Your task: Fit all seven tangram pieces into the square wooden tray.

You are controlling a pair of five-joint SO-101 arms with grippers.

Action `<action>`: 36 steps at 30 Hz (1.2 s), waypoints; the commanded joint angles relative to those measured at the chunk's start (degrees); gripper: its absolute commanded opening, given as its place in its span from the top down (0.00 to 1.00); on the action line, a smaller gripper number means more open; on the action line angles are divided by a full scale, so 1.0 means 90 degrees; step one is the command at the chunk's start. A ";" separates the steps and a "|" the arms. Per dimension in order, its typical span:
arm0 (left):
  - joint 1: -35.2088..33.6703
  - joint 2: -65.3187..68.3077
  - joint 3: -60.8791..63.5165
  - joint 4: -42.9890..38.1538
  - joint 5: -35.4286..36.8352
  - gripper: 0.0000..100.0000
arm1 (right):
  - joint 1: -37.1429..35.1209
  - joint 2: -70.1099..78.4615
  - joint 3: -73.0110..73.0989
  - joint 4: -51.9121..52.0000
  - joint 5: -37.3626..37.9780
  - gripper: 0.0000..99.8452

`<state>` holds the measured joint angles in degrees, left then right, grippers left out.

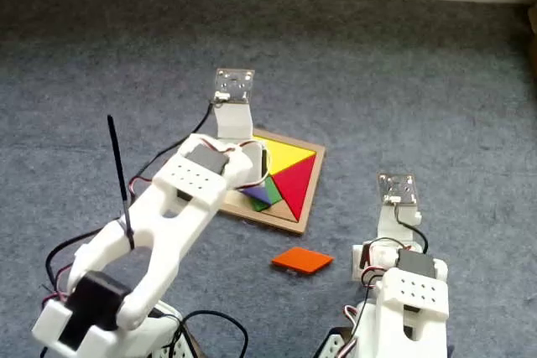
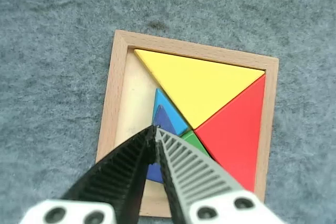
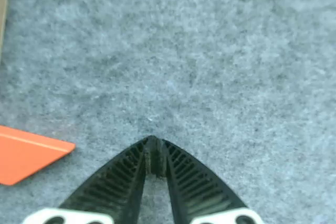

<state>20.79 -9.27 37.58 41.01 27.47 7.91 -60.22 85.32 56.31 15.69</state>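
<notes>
Square wooden tray (image 1: 313, 190) lies flat on your grey-carpeted bench (image 1: 436, 81). In the high view it sits skewed, one corner pointing to the near side.

Your left hand (image 2: 155, 129) hangs over the tray, jaws closed tip to tip with nothing seen between them. Its tips sit above the dark blue piece (image 2: 158, 116); you cannot tell whether they touch it. Your right hand (image 3: 152, 144) is over bare bench, well apart from the tray, jaws likewise closed and empty.

In the tray, seen from the high view, the yellow triangle (image 2: 202, 87) has its long side along the far rim. The red triangle (image 2: 236, 140) has its long side along the right rim. Both apexes point to the centre, and their short sides touch.

Outside, the orange piece (image 1: 302, 260) lies flat near the tray's near corner, long axis running left to right.

The light blue piece (image 2: 169, 109), the dark blue piece against it and a green piece (image 2: 193, 139) crowd the centre. A strip of the tray's floor beside them shows bare wood.
</notes>
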 commanded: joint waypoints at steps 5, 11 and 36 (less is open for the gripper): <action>0.0132 0.1275 -0.1460 0.0400 0.0049 0.98 | 0.0171 -0.0083 0.0005 -0.0161 0.0049 1.00; 0.0122 0.1783 -0.1587 0.0713 0.0029 0.98 | 0.0171 -0.0083 0.0005 -0.0161 0.0049 1.00; 0.0454 0.0679 -0.1333 0.2071 0.0010 0.99 | 0.0171 -0.0083 0.0005 -0.0161 0.0049 1.00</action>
<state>25.45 -3.30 25.89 59.03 27.47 7.91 -60.22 85.32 56.31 15.69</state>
